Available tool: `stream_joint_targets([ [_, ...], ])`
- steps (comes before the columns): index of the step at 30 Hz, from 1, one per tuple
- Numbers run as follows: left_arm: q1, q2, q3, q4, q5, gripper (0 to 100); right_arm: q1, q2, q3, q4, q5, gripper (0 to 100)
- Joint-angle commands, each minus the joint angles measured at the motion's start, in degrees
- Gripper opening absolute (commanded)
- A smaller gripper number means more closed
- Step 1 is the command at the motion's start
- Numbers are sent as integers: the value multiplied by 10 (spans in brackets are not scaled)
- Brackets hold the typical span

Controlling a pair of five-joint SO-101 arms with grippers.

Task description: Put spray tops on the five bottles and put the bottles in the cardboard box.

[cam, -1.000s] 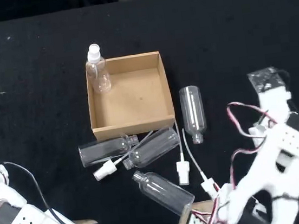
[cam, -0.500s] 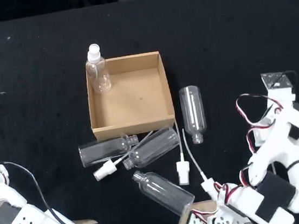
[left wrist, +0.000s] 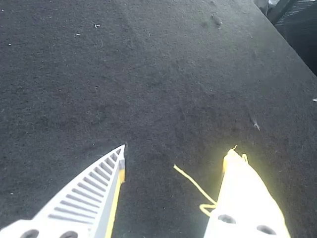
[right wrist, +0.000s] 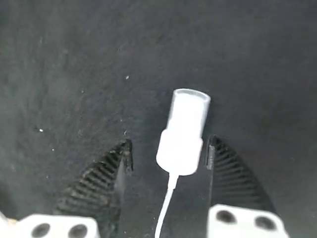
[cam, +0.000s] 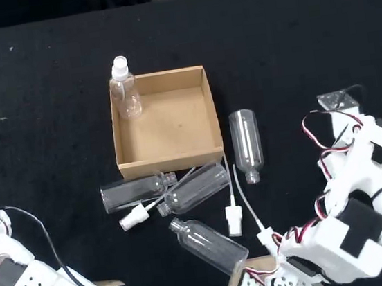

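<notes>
On black cloth (right wrist: 74,59), a spray top (right wrist: 182,134) lies between the spread jaws of the right gripper (right wrist: 168,144); the left gripper (left wrist: 177,149) gapes too. Light, hard plastic; probably best pinched at the collar.

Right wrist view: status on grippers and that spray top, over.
Right gripper open, jaws straddling spray top, not gripped. Left gripper open above black table. One capped bottle standing at cardboard box corner. Nothing seen blocking the grab.

table (cam: 36,134): matt fuzzy cloth | box (cam: 169,164): matt cardboard | bottle (cam: 246,139): glossy clear plastic | spray top (right wrist: 182,131): smooth plastic
</notes>
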Motion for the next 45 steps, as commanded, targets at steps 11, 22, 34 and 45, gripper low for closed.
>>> stream_joint_targets([
  [11,2,0,-6,0,-6,227,19,11,-50,0,11,211],
  [22,2,0,-7,0,-6,227,14,11,46,-96,11,98],
  [34,2,0,-7,0,-6,227,11,10,65,-108,13,100],
  [45,22,0,-33,1,-31,228,-4,-112,-84,95,-40,10],
])
